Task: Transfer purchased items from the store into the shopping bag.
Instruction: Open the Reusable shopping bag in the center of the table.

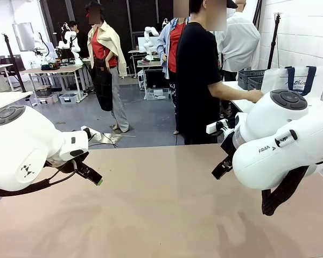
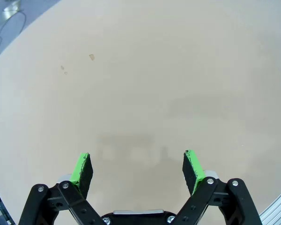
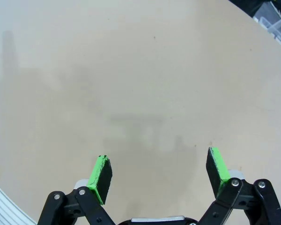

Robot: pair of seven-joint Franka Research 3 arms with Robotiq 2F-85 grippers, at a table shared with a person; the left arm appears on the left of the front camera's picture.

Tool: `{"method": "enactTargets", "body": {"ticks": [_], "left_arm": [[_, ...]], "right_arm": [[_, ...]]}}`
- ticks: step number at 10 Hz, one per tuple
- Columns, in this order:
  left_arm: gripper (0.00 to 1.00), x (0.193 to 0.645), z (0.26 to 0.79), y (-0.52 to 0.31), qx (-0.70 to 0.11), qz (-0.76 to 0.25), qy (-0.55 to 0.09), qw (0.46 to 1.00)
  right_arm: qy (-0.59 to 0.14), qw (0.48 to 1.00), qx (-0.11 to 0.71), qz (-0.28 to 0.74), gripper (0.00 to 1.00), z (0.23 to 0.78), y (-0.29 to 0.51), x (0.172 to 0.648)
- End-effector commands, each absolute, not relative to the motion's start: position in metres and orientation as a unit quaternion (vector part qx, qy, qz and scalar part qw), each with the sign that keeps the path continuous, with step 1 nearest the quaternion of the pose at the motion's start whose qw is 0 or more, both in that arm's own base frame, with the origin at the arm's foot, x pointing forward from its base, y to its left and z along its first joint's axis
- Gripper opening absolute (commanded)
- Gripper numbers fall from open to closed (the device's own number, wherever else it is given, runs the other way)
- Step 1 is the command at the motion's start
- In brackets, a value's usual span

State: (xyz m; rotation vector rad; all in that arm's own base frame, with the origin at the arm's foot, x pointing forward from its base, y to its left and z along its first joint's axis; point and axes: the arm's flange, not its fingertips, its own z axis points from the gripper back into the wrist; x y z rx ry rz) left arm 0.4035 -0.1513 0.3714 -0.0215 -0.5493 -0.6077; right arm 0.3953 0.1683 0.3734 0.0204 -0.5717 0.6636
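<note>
So, both arms hang over the tan table (image 1: 161, 215) and neither has anything in its grip. The left end effector (image 2: 136, 161) has its jaws spread wide, green pads (image 2: 82, 166) well apart, pointing down at plain tabletop. Same deal with the right end effector (image 3: 160, 166): jaws wide apart, just table under it.

In the front view the left arm comes in low from the left edge, and the right arm's big white body takes up the right side. The shopping bag (image 1: 290, 80) stands upright way off at the far right, behind the right arm, with its navy handles hanging down its front. The dark mesh basket (image 1: 250, 79) sits just beside it, on the bag's left.

A person (image 1: 196, 80) in a black tee stands at the far side with one arm stretched toward the right. Their hand (image 1: 254, 95) is close to the bag's lower left corner, but whether it touches is hard to tell. What's inside the basket is too small to make out.
</note>
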Motion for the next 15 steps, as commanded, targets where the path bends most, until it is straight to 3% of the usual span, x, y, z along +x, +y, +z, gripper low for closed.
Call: {"method": "enactTargets", "body": {"ticks": [1,15], "left_arm": [[1.0,0.4036,0.3714,-0.1506,-0.01,-0.295,-0.267,0.917],[1.0,0.4036,0.3714,-0.1506,-0.01,-0.295,-0.267,0.917]], "right_arm": [[-0.277,0.906,0.01,0.321,1.0,0.3734,0.1682,0.3953],[-0.277,0.906,0.01,0.321,1.0,0.3734,0.1682,0.3953]]}}
